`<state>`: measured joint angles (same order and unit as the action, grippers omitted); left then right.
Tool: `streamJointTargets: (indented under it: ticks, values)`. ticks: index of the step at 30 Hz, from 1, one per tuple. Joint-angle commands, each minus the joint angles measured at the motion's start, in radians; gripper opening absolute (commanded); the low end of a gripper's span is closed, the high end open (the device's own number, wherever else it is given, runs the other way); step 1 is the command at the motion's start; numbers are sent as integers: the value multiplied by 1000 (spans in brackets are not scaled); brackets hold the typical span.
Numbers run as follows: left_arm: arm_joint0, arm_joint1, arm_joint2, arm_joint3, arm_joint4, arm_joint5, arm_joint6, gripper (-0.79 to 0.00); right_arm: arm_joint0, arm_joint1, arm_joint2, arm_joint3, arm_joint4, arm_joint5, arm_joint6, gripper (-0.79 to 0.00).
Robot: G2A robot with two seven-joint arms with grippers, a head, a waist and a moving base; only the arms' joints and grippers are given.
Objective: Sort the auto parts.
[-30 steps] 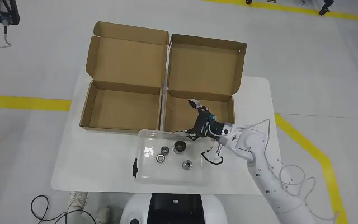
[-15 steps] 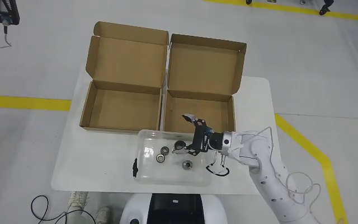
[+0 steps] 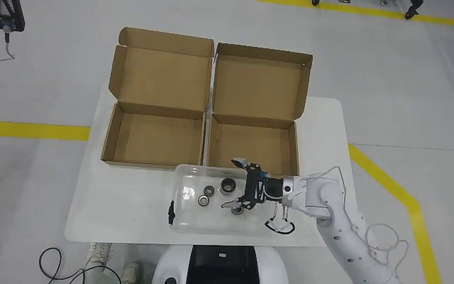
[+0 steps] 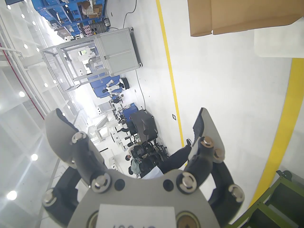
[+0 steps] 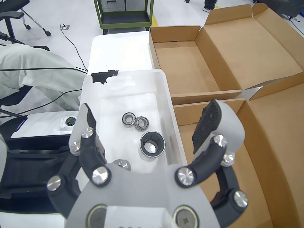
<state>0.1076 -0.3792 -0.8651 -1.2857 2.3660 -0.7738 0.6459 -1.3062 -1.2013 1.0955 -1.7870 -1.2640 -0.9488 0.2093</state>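
Pick stage, I reckon. The right claw point(image 5: 149, 113) hangs wide open over the clear bin point(image 5: 142, 70), gripping nothing. The big ring point(image 5: 152, 144) sits inside the bin below it, with two small bearings point(image 5: 128, 119) touching each other nearby and a nut point(image 5: 121, 164) too. Next move is probably to drop down, pinch one part, then lift it over to a cardboard box point(image 5: 187, 69) just beside the bin.

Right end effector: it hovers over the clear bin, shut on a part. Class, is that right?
No: the right end effector is open and empty, as the right wrist view shows. It does hover over the clear bin.
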Motion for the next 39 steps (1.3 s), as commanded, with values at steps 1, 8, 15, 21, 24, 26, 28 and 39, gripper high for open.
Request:
streamJointTargets:
  ticks: [1,8,15,21,24,26,28,39]
  values:
    - [0,0,0,0,0,0,0,0,0,0,0,0,0,0,0,0]
    - [0,0,0,0,0,0,0,0,0,0,0,0,0,0,0,0]
    - [0,0,0,0,0,0,0,0,-4,0,-2,0,0,6,-1,0]
    - [0,0,0,0,0,0,0,0,-57,15,1,-81,-60,-23,16,0]
    - [0,0,0,0,0,0,0,0,-93,25,14,-119,-98,-19,40,0]
    - [0,0,0,0,0,0,0,0,-117,31,20,-134,-119,-16,50,-9]
    - [0,0,0,0,0,0,0,0,-135,35,23,-133,-132,-8,57,0]
    - [0,0,0,0,0,0,0,0,-128,37,-35,-44,-154,49,105,-86]
